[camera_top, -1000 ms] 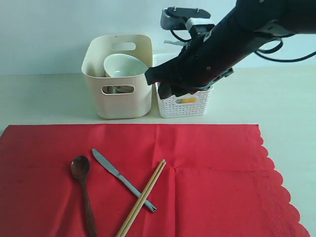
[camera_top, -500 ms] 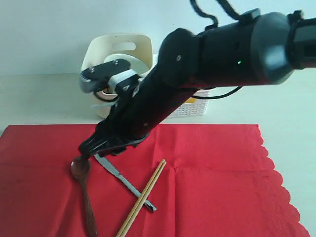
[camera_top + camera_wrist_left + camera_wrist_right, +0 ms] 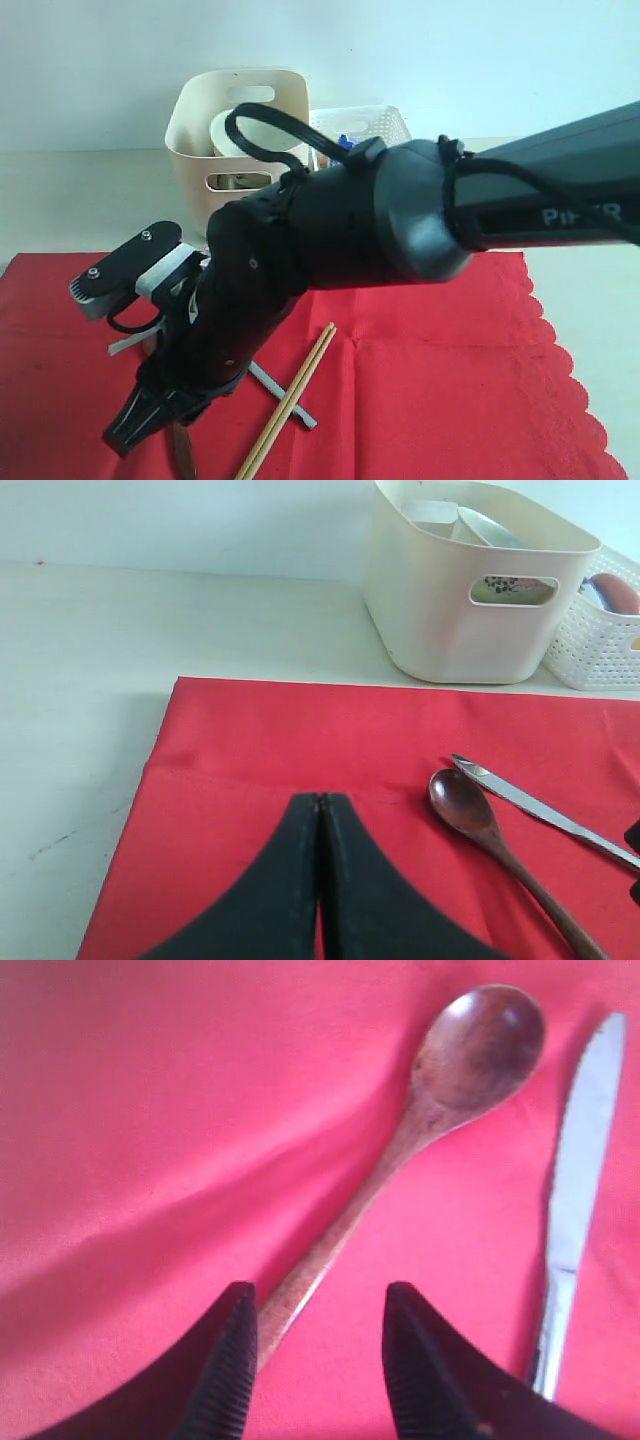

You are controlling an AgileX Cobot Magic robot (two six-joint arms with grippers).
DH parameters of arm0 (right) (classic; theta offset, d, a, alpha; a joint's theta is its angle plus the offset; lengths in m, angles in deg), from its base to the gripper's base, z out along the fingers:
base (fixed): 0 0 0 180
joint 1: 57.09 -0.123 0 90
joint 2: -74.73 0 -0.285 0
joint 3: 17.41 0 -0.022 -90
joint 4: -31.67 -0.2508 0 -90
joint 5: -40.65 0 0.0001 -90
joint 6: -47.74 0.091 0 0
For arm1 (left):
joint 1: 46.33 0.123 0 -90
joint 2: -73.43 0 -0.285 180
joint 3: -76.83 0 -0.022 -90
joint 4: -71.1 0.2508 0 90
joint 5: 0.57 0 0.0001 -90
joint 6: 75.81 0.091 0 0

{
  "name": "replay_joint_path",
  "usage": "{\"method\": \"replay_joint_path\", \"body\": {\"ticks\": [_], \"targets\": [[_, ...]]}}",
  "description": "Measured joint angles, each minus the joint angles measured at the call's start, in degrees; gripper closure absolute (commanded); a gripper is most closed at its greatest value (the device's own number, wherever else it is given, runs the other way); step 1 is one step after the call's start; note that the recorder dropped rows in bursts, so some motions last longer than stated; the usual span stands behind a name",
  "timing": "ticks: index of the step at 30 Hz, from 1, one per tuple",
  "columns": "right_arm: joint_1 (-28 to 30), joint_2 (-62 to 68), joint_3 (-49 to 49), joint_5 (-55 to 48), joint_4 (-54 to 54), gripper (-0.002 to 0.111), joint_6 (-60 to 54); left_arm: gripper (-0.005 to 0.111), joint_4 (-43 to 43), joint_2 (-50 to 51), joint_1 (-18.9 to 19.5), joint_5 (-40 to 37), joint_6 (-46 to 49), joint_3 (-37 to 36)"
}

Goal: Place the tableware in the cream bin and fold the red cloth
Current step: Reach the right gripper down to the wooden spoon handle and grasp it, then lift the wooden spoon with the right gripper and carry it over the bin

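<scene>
The red cloth [image 3: 440,360] lies flat with the dark wooden spoon [image 3: 440,1090], metal knife [image 3: 578,1180] and wooden chopsticks [image 3: 292,400] on it. My right gripper [image 3: 318,1300] is open, low over the spoon's handle, which runs beside one finger. In the exterior view the right gripper [image 3: 125,438] has reached across to the cloth's left part and hides most of the spoon [image 3: 182,457]. My left gripper [image 3: 320,802] is shut and empty above the cloth [image 3: 300,730], left of the spoon [image 3: 465,800]. The cream bin [image 3: 240,100] holds the white bowl [image 3: 232,130]; cup and plate are hidden.
A white lattice basket [image 3: 372,122] with food stands right of the cream bin, behind the cloth. The right arm's bulk [image 3: 380,220] covers the cloth's middle. Bare table [image 3: 80,680] lies left of the cloth. The cloth's scalloped edge [image 3: 575,385] is at the right.
The right arm swung from the basket at the back down and leftward across the cloth, ending with its open gripper over the spoon. Spoon, knife and chopsticks have not moved.
</scene>
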Motion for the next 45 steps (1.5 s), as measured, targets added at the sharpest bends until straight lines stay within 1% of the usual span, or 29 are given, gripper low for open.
{"method": "replay_joint_path", "body": {"ticks": [5, 13, 19, 26, 28, 32, 35, 45], "targets": [[-0.81, 3.17, -3.24, 0.09, 0.20, 0.068, 1.04, 0.107, 0.00, 0.00, 0.00, 0.00, 0.00, 0.00], [-0.81, 10.40, -11.46, -6.06, 0.33, 0.068, 2.15, 0.107, 0.00, 0.00, 0.00, 0.00, 0.00, 0.00], [-0.81, 14.20, -15.72, -9.31, 6.90, 0.068, 9.31, 0.107, 0.00, 0.00, 0.00, 0.00, 0.00, 0.00], [-0.81, 16.72, -17.89, -10.48, 7.48, 0.069, 10.20, 0.107, 0.00, 0.00, 0.00, 0.00, 0.00, 0.00], [-0.81, 17.09, -18.44, -10.82, 7.48, 0.075, 10.20, 0.107, 0.00, 0.00, 0.00, 0.00, 0.00, 0.00], [-0.81, 17.18, -18.57, -10.82, 7.76, 0.098, 10.33, 0.107, 0.00, 0.00, 0.00, 0.00, 0.00, 0.00], [-0.81, 17.18, -18.68, -10.82, 8.47, 0.108, 10.33, 0.107, 0.00, 0.00, 0.00, 0.00, 0.00, 0.00], [-0.81, 15.98, -18.70, -12.78, 11.25, 0.108, 10.33, 0.107, 0.00, 0.00, 0.00, 0.00, 0.00, 0.00]]}}
